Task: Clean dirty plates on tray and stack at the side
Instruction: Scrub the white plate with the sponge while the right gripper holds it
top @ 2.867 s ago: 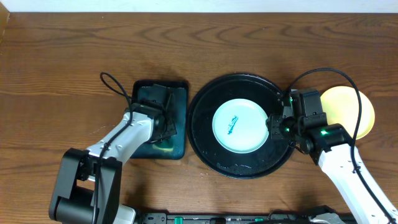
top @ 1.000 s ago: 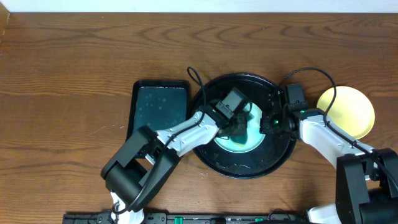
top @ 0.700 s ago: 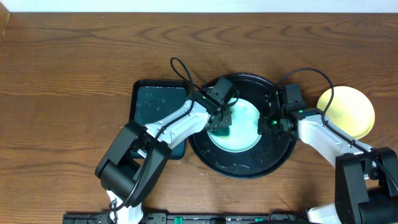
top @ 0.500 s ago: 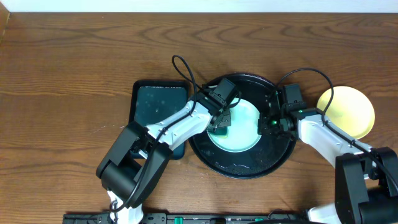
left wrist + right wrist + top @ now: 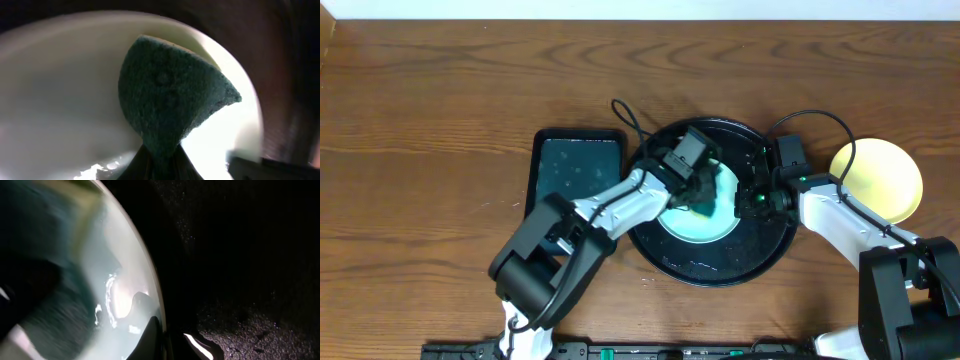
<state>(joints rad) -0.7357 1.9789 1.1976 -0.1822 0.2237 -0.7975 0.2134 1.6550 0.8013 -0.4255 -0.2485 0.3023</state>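
Observation:
A mint-white plate [image 5: 695, 210] lies in the middle of the round black tray [image 5: 710, 268]. My left gripper [image 5: 703, 203] is shut on a dark green sponge [image 5: 170, 100] and presses it on the plate's right half; the plate [image 5: 60, 90] fills the left wrist view. My right gripper [image 5: 750, 200] is shut on the plate's right rim, one finger above and one below [image 5: 152, 335]. A pale yellow plate [image 5: 880, 180] lies on the bare wood right of the tray. Only one mint-white plate shows; any scribble is hidden under the arm.
A rectangular dark teal tray [image 5: 575, 175] lies left of the black tray, wet and with nothing on it. The black tray's floor [image 5: 240, 255] is wet and speckled. Both arms cross over the black tray. Bare wood lies behind and to the far left.
My left gripper left the teal tray with the sponge and reached the plate, wiped toward its left side, then swept back to the right half. My right gripper holds the rim still.

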